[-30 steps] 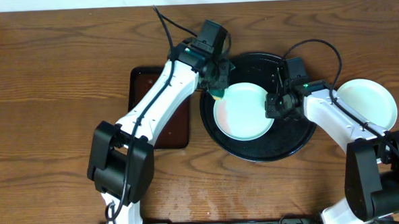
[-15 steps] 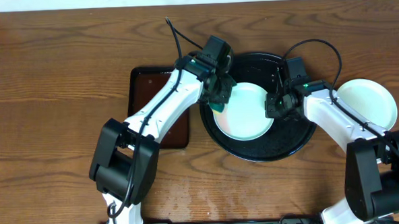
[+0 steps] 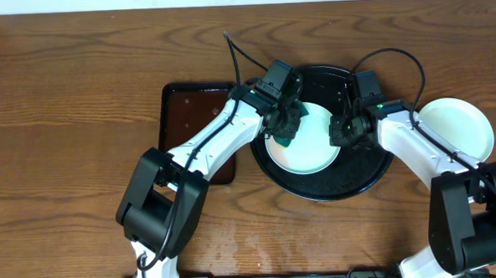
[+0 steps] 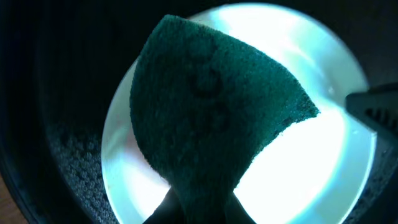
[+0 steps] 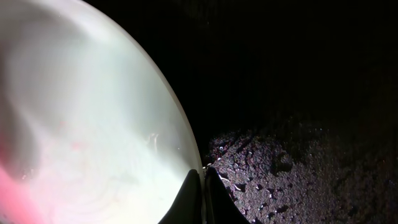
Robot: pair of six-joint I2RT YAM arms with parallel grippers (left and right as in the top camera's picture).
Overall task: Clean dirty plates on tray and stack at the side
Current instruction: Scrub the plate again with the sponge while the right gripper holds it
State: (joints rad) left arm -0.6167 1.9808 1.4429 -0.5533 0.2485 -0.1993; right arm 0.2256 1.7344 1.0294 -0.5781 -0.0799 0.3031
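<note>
A pale mint-white plate (image 3: 309, 145) lies on the round black tray (image 3: 363, 174). My left gripper (image 3: 286, 123) is shut on a dark green sponge (image 4: 211, 106), which hangs over the plate's (image 4: 311, 168) left part. My right gripper (image 3: 342, 136) is shut on that plate's right rim. In the right wrist view its closed fingertips (image 5: 204, 193) pinch the plate's edge (image 5: 186, 143), with the tray's wet black floor (image 5: 298, 168) beside it. A red smear (image 5: 12, 196) shows on the plate. A second pale plate (image 3: 455, 128) rests on the bare wood at the right.
A smaller rectangular dark-brown tray (image 3: 184, 125) lies left of the black tray, partly under my left arm. My right gripper's finger (image 4: 373, 107) shows at the right edge of the left wrist view. Brown wooden tabletop (image 3: 78, 96) surrounds everything.
My left gripper has carried the sponge rightward from the plate's left rim to over its inner part. The right arm and the plate have stayed put.
</note>
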